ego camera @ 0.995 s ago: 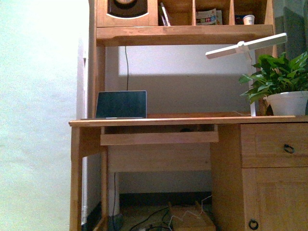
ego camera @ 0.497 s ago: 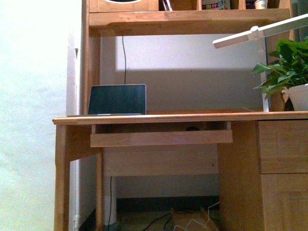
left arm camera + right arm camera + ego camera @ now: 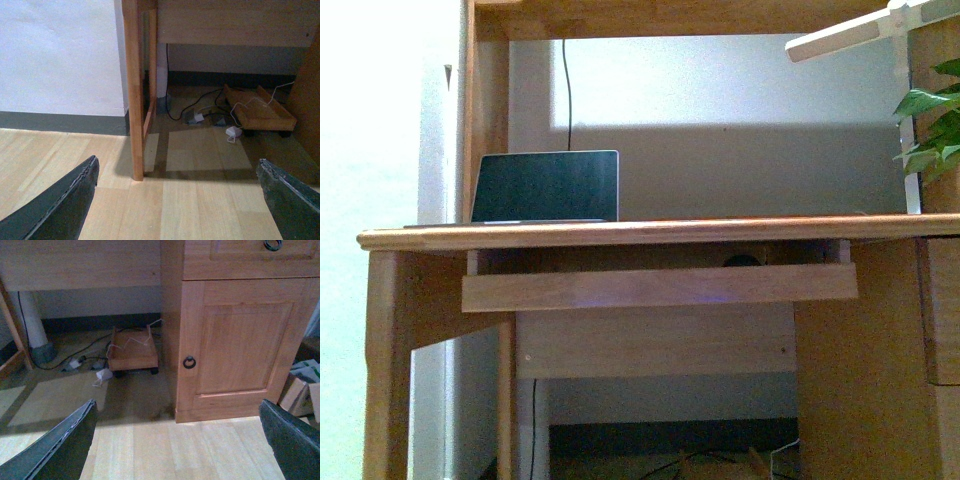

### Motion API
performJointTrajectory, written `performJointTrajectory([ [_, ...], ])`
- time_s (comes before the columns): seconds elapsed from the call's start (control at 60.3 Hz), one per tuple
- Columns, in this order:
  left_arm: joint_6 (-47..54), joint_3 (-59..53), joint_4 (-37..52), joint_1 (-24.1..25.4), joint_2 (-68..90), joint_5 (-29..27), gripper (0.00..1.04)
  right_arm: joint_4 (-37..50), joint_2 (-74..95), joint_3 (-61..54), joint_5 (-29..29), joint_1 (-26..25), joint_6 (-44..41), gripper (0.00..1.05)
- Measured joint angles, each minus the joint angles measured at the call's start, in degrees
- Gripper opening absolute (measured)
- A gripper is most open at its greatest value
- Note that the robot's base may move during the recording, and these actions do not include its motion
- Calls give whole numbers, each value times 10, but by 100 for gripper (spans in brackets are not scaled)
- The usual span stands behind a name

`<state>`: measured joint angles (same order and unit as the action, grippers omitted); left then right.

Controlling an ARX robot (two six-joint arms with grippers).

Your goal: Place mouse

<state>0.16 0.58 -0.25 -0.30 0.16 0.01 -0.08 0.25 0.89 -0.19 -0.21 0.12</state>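
The mouse (image 3: 742, 261) shows only as a small dark rounded top behind the front board of the pull-out tray (image 3: 660, 287), under the desk top (image 3: 650, 234). Neither arm appears in the front view. In the left wrist view my left gripper (image 3: 176, 210) is open over bare wooden floor near the desk leg (image 3: 132, 90), with nothing between its fingers (image 3: 60, 205). In the right wrist view my right gripper (image 3: 177, 450) is open too, low over the floor in front of the cabinet door (image 3: 240, 340), holding nothing.
A laptop (image 3: 546, 186) stands open at the left of the desk top. A white lamp (image 3: 865, 30) and a plant (image 3: 932, 130) are at the right. Under the desk lie cables (image 3: 200, 107) and a small wheeled wooden board (image 3: 132, 352). A cardboard box (image 3: 305, 385) sits beside the cabinet.
The front view has closed in on the desk: the desk looks larger, the upper shelves have left the top of the picture, and the plant has slid to the right edge.
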Motion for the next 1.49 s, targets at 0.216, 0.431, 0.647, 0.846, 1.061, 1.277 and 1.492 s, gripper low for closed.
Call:
performJointTrajectory([
  [0.216, 0, 0, 0, 0, -1, 0, 97, 0, 0, 0, 0, 0, 0, 97],
  [0.431, 0, 0, 0, 0, -1, 0, 97, 0, 0, 0, 0, 0, 0, 97],
  [0.647, 0, 0, 0, 0, -1, 0, 97, 0, 0, 0, 0, 0, 0, 97],
  [0.846, 0, 0, 0, 0, -1, 0, 97, 0, 0, 0, 0, 0, 0, 97],
  [1.061, 0, 0, 0, 0, -1, 0, 97, 0, 0, 0, 0, 0, 0, 97],
  [1.277, 0, 0, 0, 0, -1, 0, 97, 0, 0, 0, 0, 0, 0, 97],
  [1.492, 0, 0, 0, 0, -1, 0, 97, 0, 0, 0, 0, 0, 0, 97],
])
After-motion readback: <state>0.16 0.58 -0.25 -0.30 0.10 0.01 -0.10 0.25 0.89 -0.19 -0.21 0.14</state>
